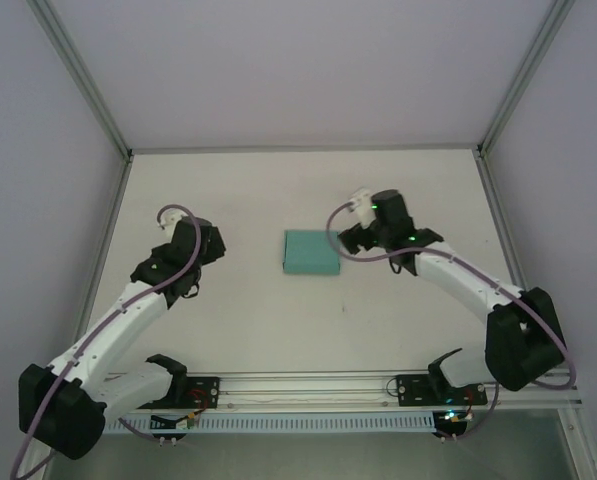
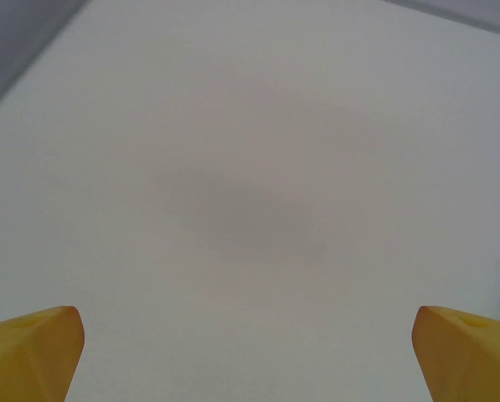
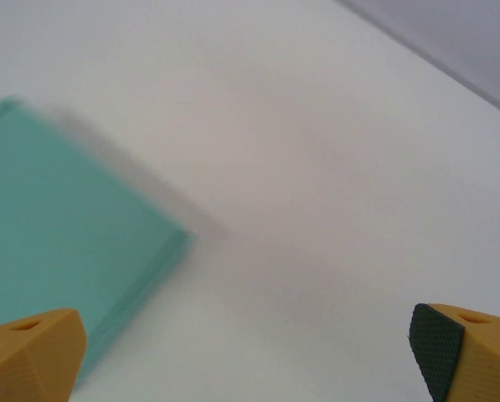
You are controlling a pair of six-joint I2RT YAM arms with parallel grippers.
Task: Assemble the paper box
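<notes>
Lying flat at the middle of the table (image 1: 258,320): teal paper box (image 1: 311,253) | right gripper (image 3: 245,356) just beside its right edge, jaws spread wide, empty | left gripper (image 2: 250,352) well apart to the left, jaws spread, empty

Robot lab test cell. Bare white counter (image 1: 278,330), aluminium extrusion frame (image 1: 82,75), plain grey wall panels (image 1: 298,60) boxing it in on three sides. Left arm (image 1: 118,325) and right arm (image 1: 458,275) bolted to slotted rail (image 1: 308,383) at near edge.
</notes>
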